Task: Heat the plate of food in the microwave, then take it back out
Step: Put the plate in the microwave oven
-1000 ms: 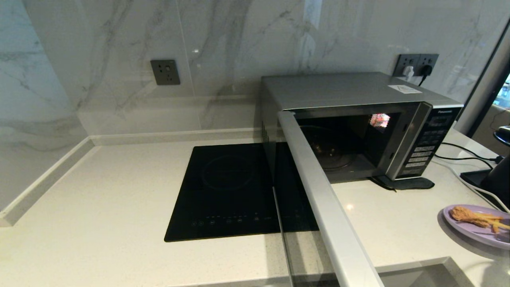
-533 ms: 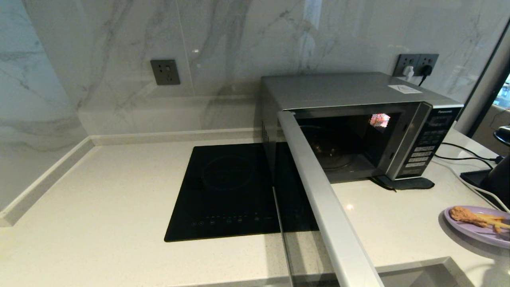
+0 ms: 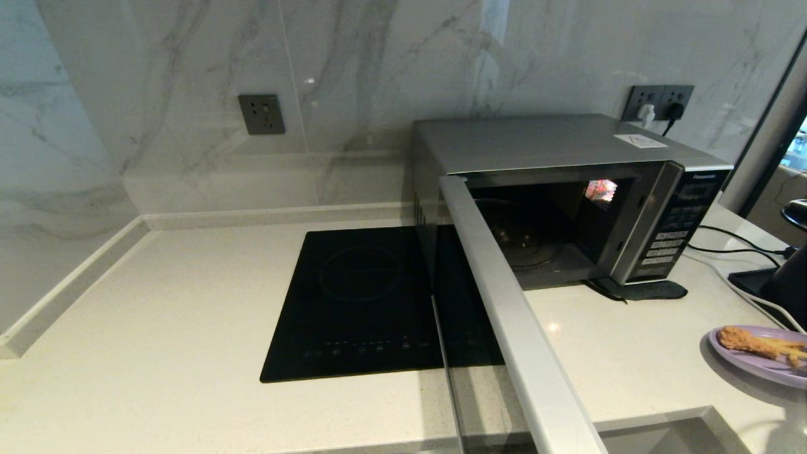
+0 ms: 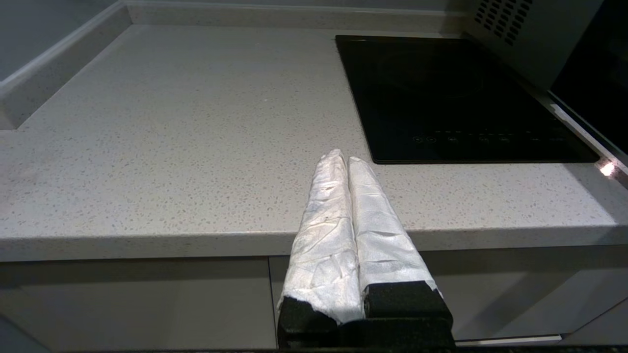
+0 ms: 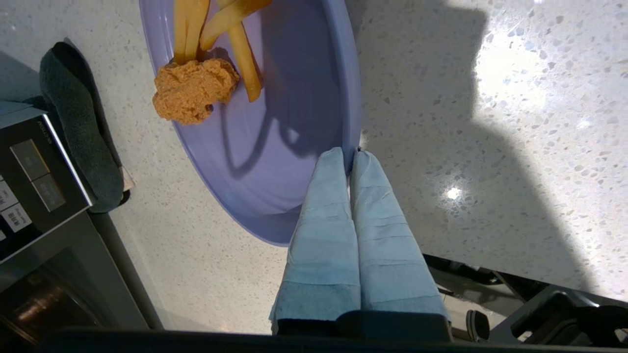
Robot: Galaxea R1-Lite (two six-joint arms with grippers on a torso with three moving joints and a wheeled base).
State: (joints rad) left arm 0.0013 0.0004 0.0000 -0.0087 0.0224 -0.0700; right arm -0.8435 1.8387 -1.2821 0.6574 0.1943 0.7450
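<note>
Both grippers are seen clenched: the right gripper (image 5: 349, 158) is clamped on the plate's (image 5: 304, 98) rim, right of the open microwave (image 3: 567, 189); the left gripper (image 4: 342, 162) is parked empty, left of the microwave.

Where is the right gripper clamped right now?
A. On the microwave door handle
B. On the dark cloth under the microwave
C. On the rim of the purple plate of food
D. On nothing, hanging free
C: in the right wrist view the right gripper is shut on the rim of the plate of food, beside the open microwave.
</note>
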